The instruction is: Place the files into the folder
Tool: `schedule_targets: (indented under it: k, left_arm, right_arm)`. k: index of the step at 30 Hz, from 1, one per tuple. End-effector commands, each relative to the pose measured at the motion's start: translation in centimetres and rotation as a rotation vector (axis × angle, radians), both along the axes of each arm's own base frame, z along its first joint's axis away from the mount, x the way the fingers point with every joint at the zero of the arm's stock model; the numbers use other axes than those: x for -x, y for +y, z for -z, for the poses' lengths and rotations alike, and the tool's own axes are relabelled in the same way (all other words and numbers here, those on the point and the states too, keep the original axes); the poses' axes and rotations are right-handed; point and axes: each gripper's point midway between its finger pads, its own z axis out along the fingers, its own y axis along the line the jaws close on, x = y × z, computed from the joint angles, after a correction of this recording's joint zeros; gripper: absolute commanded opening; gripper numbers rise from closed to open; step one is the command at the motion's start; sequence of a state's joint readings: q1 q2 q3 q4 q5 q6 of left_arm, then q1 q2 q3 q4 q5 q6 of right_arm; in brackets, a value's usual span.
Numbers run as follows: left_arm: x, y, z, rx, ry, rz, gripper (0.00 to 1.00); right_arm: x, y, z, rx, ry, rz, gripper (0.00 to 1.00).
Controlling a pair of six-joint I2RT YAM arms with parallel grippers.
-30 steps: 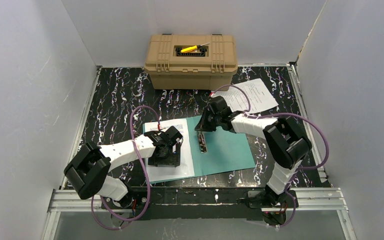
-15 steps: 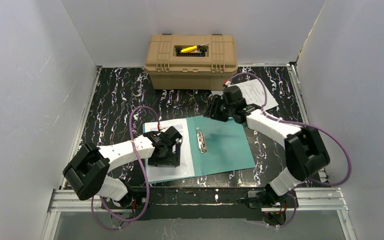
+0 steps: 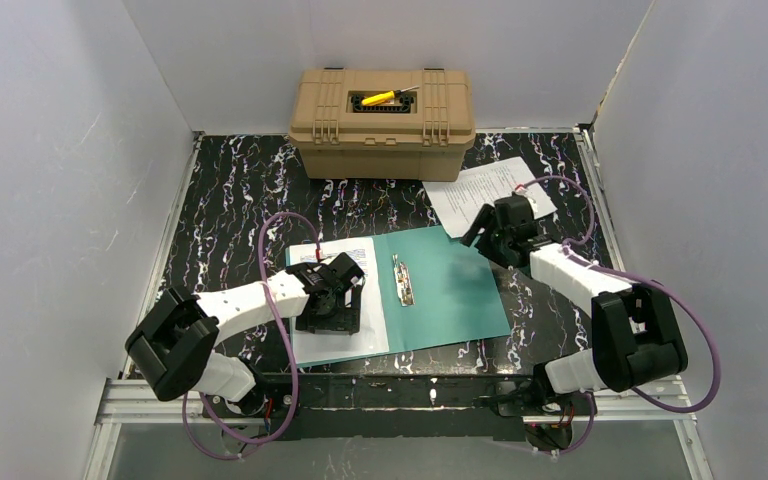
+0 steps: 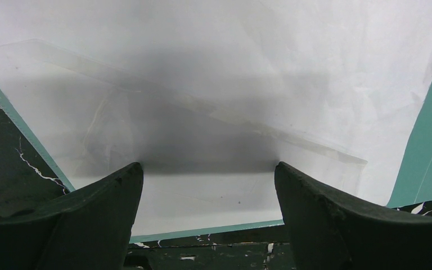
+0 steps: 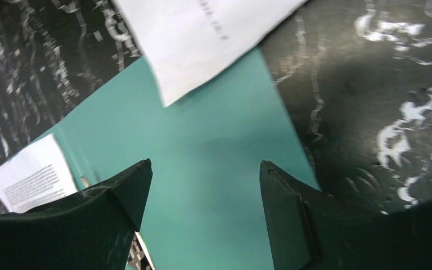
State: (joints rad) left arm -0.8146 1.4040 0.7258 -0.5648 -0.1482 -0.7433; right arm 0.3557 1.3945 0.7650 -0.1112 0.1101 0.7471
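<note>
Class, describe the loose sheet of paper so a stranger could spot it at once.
Find the tan box at the back of the table. Before its right end lies a skewed white printed sheet. Unlike the other sheet, it lies mostly off the green folder.

Flat teal paper folder (image 3: 455, 295) on a black table (image 3: 230, 200) veined with white marbling. The white paper sheet on its left leaf (image 3: 345, 345) and the white sheet beyond it (image 3: 475, 190) carry small black print. Tan plastic case (image 3: 382, 140); yellow tool (image 3: 380, 98) on top.
</note>
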Motion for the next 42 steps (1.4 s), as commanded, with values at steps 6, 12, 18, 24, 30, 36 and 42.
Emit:
schedule_targets:
  k: [6,12,18,24,30,36,42]
  left_arm:
    - [1.2,0.1,2.6,0.014,0.055,-0.001,0.84]
    - [1.2,-0.1,2.5,0.023,0.059,0.003,0.85]
    - [1.2,-0.1,2.5,0.022,0.059,0.003,0.84]
    - [1.2,-0.2,2.6,0.017,0.066,0.009,0.84]
    - [1.1,-0.1,2.6,0.009,0.069,0.011,0.84]
    - [1.1,-0.1,2.6,0.004,0.074,0.009,0.85]
    - [1.1,-0.1,2.6,-0.002,0.078,0.007,0.84]
  right_arm:
    - [-2.5,-4.3,0.2,-0.089,-0.092,0.232,0.80]
    - [-3.7,-5.2,2.0,-0.180,-0.075,0.291,0.79]
    - [-5.0,-5.1,3.5,-0.273,-0.055,0.321,0.77]
    - [-5.9,-4.5,5.3,-0.337,-0.015,0.334,0.75]
    - [-6.7,-4.6,7.0,-0.337,0.004,0.367,0.74]
    - [-7.4,-4.6,8.3,-0.344,0.018,0.390,0.73]
    - [-8.2,-4.5,9.2,-0.364,0.017,0.411,0.68]
